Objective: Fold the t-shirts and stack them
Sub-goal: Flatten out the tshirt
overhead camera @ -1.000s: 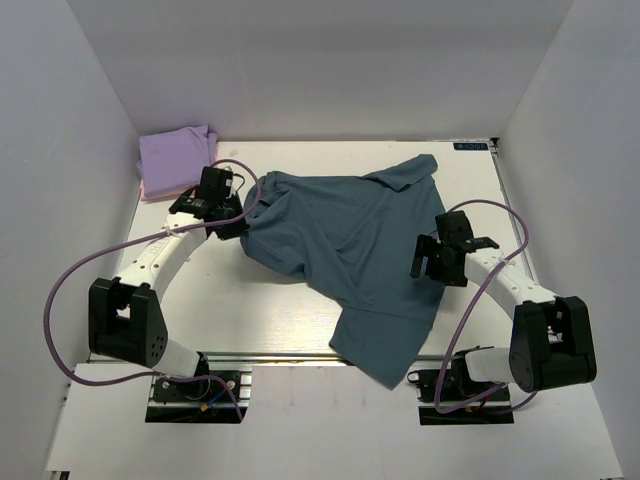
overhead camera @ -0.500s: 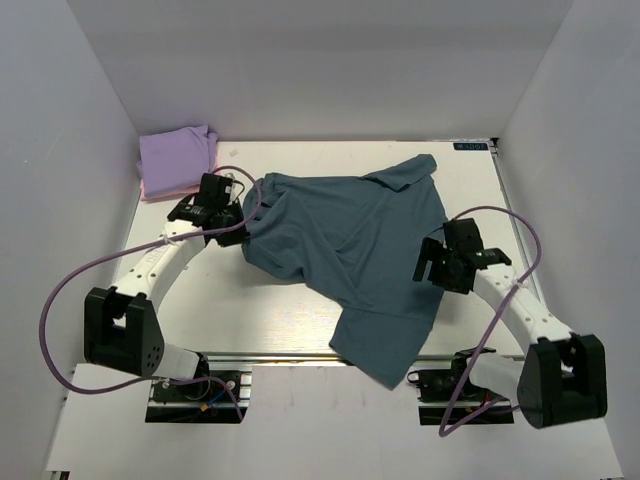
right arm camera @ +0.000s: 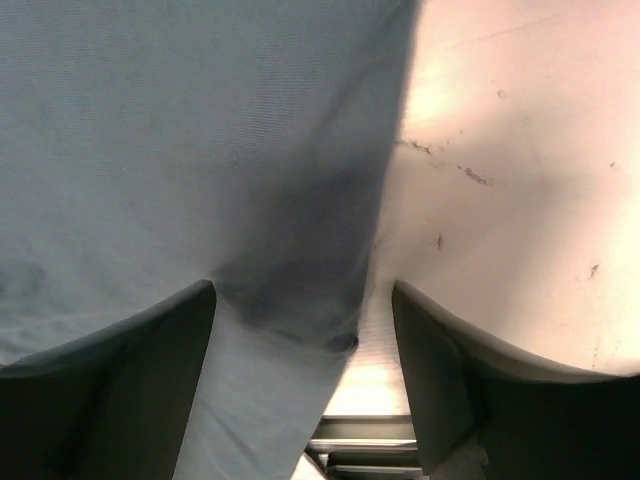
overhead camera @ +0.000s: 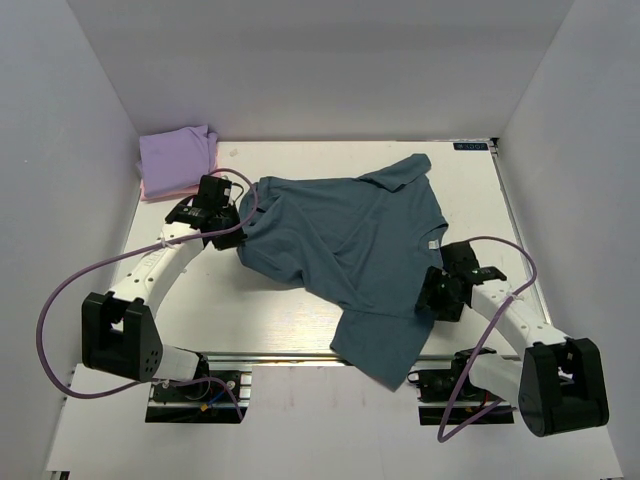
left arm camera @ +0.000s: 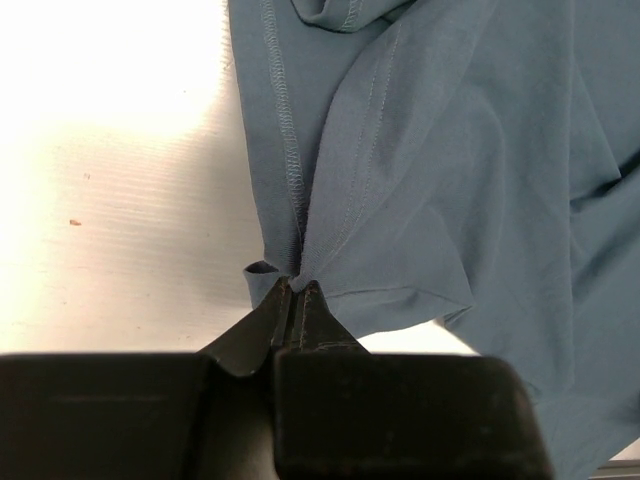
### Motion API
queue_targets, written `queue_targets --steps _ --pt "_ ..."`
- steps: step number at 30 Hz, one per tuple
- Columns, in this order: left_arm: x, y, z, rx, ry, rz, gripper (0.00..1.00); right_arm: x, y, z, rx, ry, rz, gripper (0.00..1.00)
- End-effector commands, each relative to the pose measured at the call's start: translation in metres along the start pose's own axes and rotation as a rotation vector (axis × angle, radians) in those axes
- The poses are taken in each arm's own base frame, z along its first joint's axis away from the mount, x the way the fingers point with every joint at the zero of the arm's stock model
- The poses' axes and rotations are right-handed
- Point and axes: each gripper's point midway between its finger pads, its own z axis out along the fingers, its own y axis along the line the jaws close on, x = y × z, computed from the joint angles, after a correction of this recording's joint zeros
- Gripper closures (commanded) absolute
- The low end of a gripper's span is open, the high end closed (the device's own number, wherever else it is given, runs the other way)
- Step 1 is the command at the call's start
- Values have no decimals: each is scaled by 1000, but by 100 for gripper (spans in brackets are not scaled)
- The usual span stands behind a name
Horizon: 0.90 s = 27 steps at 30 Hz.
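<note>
**Left Arm Pinching Teal Shirt, Right Arm Poised Partly Open**

The large dark teal-blue cotton t-shirt (overhead camera: 340, 235) lay spread and rumpled across the middle of the white table (overhead camera: 270, 310). One sleeve reached toward the far right and its lowest corner drooped over the near edge between the two arm bases.

At its left side the left gripper (overhead camera: 238, 225) was clamped on the cloth. The overhead view only showed the black head buried against the fabric. The left wrist camera showed far more: both fingers pressed tight together on a gathered fold right where a stitched seam met the hem, creases fanning out from the pinch.

On the right, the right gripper (overhead camera: 437, 295) sat low at the shirt's lower right border. From above its state was hard to read. The right wrist camera settled it: fingers partly open, nothing held, the shirt's edge running between them, cloth on one side and bare scuffed table on the other.

In the far left corner, well apart, the lavender-purple folded cotton t-shirt (overhead camera: 175, 157) rested on the pink folded t-shirt (overhead camera: 148, 190), only a pink strip peeking out below.

Bare table showed along the near left, and in a strip down the right side.
</note>
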Motion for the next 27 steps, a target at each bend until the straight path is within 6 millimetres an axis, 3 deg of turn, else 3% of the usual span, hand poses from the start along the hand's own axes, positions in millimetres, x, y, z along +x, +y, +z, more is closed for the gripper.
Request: queue_targets --steps 1,3,4,5,6,9,10,12,13,18,22,23,24,25,26,27 --pt "-3 2 -11 -10 -31 -20 100 17 6 12 -51 50 32 44" --pt "-6 1 -13 -6 -39 -20 100 15 18 10 -112 53 30 73" --pt "-7 0 -15 -7 -38 -20 100 11 23 7 -131 41 22 96" --pt "-7 0 -15 -7 -38 -20 100 4 30 -1 -157 23 9 100" --pt "-8 0 -17 -7 -38 -20 100 -2 32 -6 -161 4 6 100" --pt "-21 -7 -28 13 -73 -23 100 -59 50 -51 -195 -212 -23 100" --pt "-27 -7 -31 6 -92 -24 100 -84 51 -71 -168 -317 -16 100" --pt "-33 -2 -37 -13 -97 -35 100 -112 38 -93 -72 -441 25 100" --pt "-46 -6 -46 -9 -132 -38 100 -137 46 -125 -90 -535 46 100" --pt "-97 5 -99 -110 -288 -68 100 -195 30 -194 41 -783 141 100" --pt "-133 13 -140 -186 -412 -97 99 -223 21 -237 98 -905 168 100" --pt "-138 11 -145 -180 -428 -86 99 -233 22 -260 101 -954 166 100" --pt "-151 3 -161 -145 -478 -85 99 -236 19 -270 111 -977 169 100" --pt "-164 -5 -171 -118 -505 -71 100 -243 22 -294 91 -1029 167 100" --pt "-169 -11 -175 -94 -513 -55 100 -243 22 -295 93 -1032 168 100" --pt "-173 -18 -183 -57 -523 -43 100 -246 23 -312 76 -1071 181 100"
